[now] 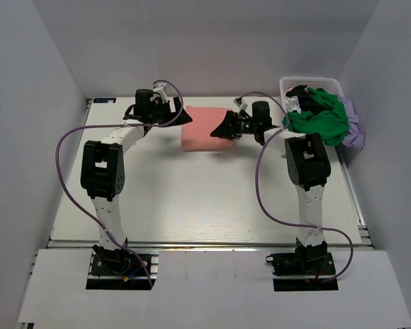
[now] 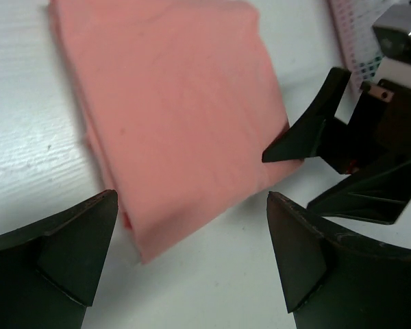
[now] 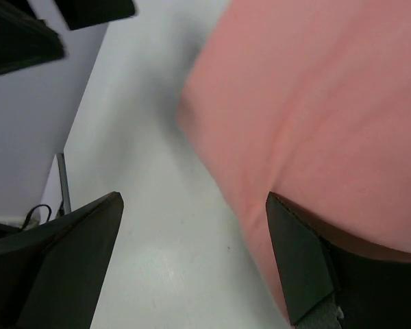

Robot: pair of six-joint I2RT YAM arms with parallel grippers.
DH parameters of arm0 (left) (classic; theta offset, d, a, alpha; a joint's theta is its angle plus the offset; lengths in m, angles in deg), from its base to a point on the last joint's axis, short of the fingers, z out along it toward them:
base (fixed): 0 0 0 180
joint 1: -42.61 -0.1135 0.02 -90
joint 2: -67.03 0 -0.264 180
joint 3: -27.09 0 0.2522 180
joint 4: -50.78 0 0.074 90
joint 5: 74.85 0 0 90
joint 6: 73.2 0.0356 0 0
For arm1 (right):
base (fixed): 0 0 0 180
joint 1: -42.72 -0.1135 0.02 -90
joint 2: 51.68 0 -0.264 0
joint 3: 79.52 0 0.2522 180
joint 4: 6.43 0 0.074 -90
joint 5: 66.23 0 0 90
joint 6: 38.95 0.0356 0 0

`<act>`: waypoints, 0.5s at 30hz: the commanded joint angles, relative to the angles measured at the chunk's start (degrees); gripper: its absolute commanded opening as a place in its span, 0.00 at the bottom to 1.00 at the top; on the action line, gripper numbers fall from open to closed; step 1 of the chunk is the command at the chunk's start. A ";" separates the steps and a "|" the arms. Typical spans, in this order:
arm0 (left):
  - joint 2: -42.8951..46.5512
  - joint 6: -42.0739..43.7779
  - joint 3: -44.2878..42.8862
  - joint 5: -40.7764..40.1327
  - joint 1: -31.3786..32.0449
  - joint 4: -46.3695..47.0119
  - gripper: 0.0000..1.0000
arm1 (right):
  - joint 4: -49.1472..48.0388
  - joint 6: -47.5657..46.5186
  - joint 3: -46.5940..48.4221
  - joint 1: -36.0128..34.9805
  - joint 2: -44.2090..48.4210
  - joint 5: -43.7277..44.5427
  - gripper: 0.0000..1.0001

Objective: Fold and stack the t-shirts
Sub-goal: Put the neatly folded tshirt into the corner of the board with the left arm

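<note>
Seen from above, a white surface (image 1: 192, 199) carries a salmon-pink t-shirt (image 1: 204, 129), folded into a neat rectangle and lying flat toward the far middle. Two robot arms reach in from the near edge, one to each side of it. The left claw (image 2: 192, 199) is spread wide and grips nothing; its wrist camera shows the near corner of the folded pink shirt lying between its two dark fingers, with the other arm's claw just beside the shirt's right edge. The right claw (image 3: 192, 199) is also spread wide and grips nothing. One of its fingers (image 3: 298, 267) lies over the pink shirt's edge and the other over bare surface; whether it touches the cloth cannot be told. At the far right corner stands a white lattice basket (image 1: 288, 83). A bright green t-shirt (image 1: 320, 118) spills over its front rim, a lilac t-shirt (image 1: 356, 128) hangs at its right side, and a dark t-shirt (image 1: 298, 90) shows inside.
</note>
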 commanded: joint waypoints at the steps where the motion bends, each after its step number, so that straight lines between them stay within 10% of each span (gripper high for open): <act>1: 2.03 1.51 -0.17 -3.66 -0.39 -3.00 1.00 | -6.09 4.09 -3.61 0.91 -0.88 -1.41 0.90; 15: -11.74 7.93 -13.33 0.82 0.84 -11.50 1.00 | 0.03 -4.76 -0.54 1.61 4.89 -2.09 0.90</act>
